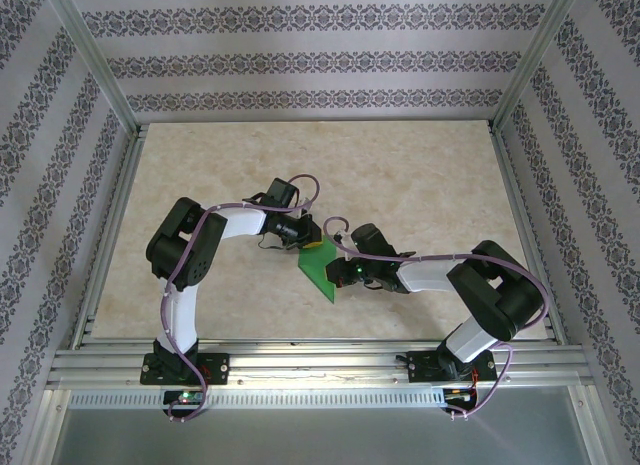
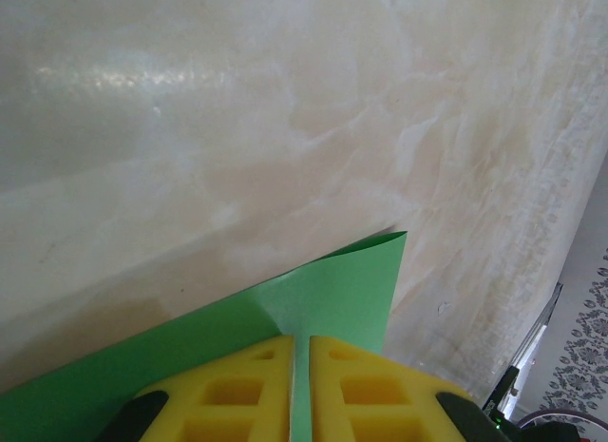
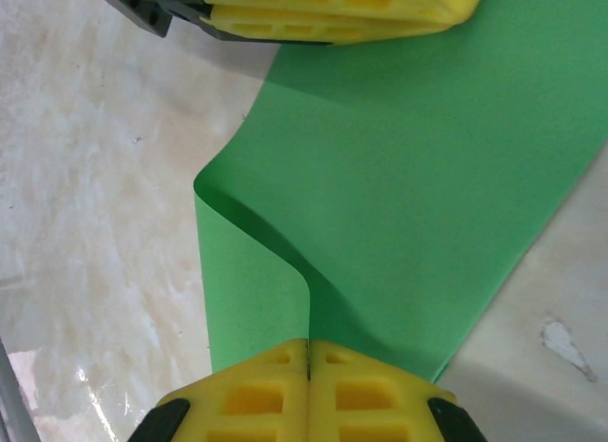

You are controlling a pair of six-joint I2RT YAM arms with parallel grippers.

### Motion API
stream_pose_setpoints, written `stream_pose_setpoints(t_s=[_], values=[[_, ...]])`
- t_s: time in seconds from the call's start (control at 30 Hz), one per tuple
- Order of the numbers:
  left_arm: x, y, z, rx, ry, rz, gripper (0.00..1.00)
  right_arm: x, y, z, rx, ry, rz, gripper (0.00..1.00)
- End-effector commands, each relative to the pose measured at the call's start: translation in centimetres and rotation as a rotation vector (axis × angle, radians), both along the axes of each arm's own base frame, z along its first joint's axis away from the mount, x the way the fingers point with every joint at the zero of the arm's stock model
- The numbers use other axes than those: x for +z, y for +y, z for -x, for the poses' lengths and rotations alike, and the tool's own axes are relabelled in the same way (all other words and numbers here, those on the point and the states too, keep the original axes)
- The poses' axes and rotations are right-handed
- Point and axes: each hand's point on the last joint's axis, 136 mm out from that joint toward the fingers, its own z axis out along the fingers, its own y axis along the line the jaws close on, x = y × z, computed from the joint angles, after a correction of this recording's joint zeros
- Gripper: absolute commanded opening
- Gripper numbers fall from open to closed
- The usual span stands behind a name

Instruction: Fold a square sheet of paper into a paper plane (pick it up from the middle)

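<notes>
The square sheet of paper (image 1: 320, 271) is bright green and lies on the table between my two grippers near the middle. My left gripper (image 1: 313, 247) is shut on its upper edge. In the left wrist view the sheet (image 2: 342, 290) runs between the yellow fingers (image 2: 247, 385), whose jaws stand a thin slit apart on the paper. My right gripper (image 1: 344, 271) is shut on the opposite edge. In the right wrist view the sheet (image 3: 427, 176) curls into a soft fold that the right gripper (image 3: 309, 347) pinches. The left gripper's yellow fingers (image 3: 332, 9) show at the top.
The beige marbled table (image 1: 400, 175) stretches behind the arms. Patterned walls (image 1: 300, 55) and aluminium posts close it in on three sides. A metal rail (image 1: 320, 363) with both arm bases runs along the near edge.
</notes>
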Motion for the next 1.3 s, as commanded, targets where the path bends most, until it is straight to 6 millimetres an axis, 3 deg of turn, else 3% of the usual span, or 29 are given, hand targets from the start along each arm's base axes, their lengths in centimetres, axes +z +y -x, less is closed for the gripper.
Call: stream_pose_setpoints(t_s=[0.0, 0.7, 1.27], values=[[-1.9, 1.4, 2.4, 0.002, 0.087, -0.082, 0.12, 0.1, -0.6, -0.8, -0.022, -0.032, 0.032, 0.0], [-1.8, 1.3, 2.3, 0.006, 0.085, -0.074, 0.12, 0.2, -0.1, -1.1, -0.006, -0.033, 0.024, 0.01], [-1.5, 1.2, 2.3, 0.009, 0.081, -0.07, 0.12, -1.0, -0.4, -0.6, -0.004, 0.005, 0.042, 0.01]])
